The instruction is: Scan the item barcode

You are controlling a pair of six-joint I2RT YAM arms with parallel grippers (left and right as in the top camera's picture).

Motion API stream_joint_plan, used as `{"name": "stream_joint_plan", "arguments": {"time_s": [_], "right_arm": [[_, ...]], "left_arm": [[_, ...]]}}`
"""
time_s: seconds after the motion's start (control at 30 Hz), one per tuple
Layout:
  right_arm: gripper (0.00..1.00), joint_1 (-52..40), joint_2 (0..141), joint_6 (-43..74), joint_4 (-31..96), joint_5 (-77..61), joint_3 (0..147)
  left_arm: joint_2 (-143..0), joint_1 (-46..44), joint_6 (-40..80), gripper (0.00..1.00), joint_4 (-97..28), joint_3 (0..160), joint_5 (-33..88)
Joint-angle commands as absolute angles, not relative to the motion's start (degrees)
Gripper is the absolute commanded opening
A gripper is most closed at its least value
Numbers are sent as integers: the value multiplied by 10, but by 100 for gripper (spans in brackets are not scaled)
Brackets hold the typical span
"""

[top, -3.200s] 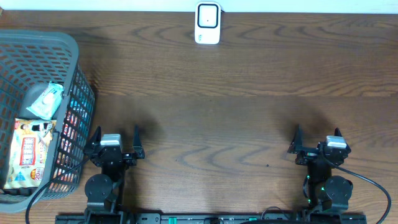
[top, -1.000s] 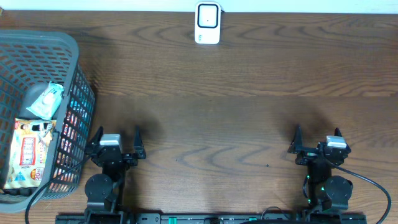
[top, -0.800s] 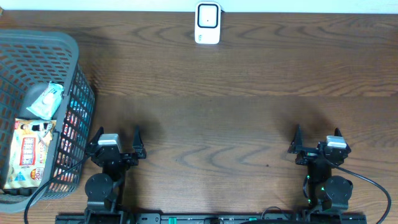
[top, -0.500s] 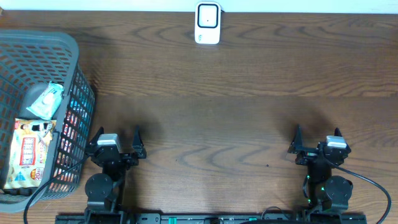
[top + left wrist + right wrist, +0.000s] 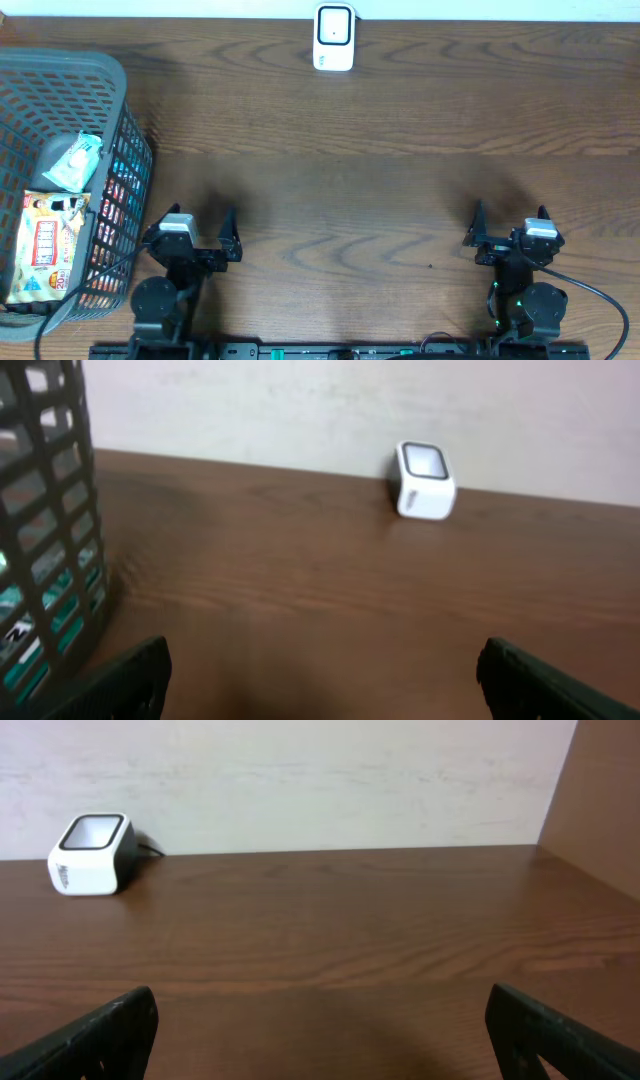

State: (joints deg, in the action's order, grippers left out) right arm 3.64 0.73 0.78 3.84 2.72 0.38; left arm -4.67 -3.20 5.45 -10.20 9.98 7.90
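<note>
Right now my left hand sits well above the brown wooden tabletop, its fingers spread as wide as they go with nothing between them. My right hand is the same, wide apart and empty.

Just off the left hand's outer side, close to its left finger, stands the grey plastic mesh basket. Over that wall, further left of the hand, lies the flat cream snack packet with red lettering, its long axis running away from me, front to back. Forward of it, a small pale green and white packet lies tilted on top of other goods.

Far ahead of both hands, at the back edge of the tabletop and roughly midway between the arms, stands the small white barcode scanner with a dark window.

I judge the task barely begun, with nothing picked. The items lie left of the left hand, well apart from the right, so the left arm should fetch. It must rise over the basket wall and come down across a packet's short side.
</note>
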Motion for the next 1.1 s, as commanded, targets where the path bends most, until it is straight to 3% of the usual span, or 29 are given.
{"name": "stream_joint_plan", "arguments": {"time_s": [0.0, 0.37, 0.6, 0.87, 1.07], "right_arm": [[99, 40, 8, 2, 41, 26, 3], [99, 40, 8, 2, 41, 26, 3], [99, 40, 8, 2, 41, 26, 3], [99, 40, 8, 2, 41, 26, 3], [99, 40, 8, 2, 41, 26, 3]], "left_arm": [[-100, -32, 76, 98, -134, 192, 101], [-357, -32, 76, 98, -343, 554, 148], [-400, -32, 54, 98, -355, 586, 137], [-481, -27, 90, 98, -422, 751, 1], [-618, 63, 213, 98, -570, 947, -119]]}}
